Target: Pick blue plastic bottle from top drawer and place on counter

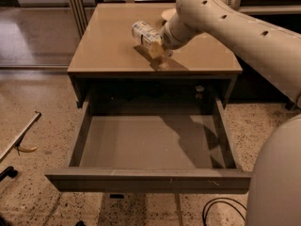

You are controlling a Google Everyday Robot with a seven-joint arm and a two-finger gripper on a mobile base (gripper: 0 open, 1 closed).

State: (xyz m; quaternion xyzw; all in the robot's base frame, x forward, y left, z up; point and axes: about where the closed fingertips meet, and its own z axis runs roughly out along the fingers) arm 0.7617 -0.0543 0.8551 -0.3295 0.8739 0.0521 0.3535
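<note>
the bottle (142, 33) is grasped, tilted, by the gripper (157, 46) over the counter (106, 46). the drawer (148, 179) is pulled open.

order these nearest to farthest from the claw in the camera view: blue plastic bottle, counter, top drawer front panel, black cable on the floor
The claw is over the counter's front half.
1. blue plastic bottle: tilted, in the claw's grip.
2. counter: just beneath.
3. top drawer front panel: lower, toward the camera.
4. black cable: bottom right corner.
</note>
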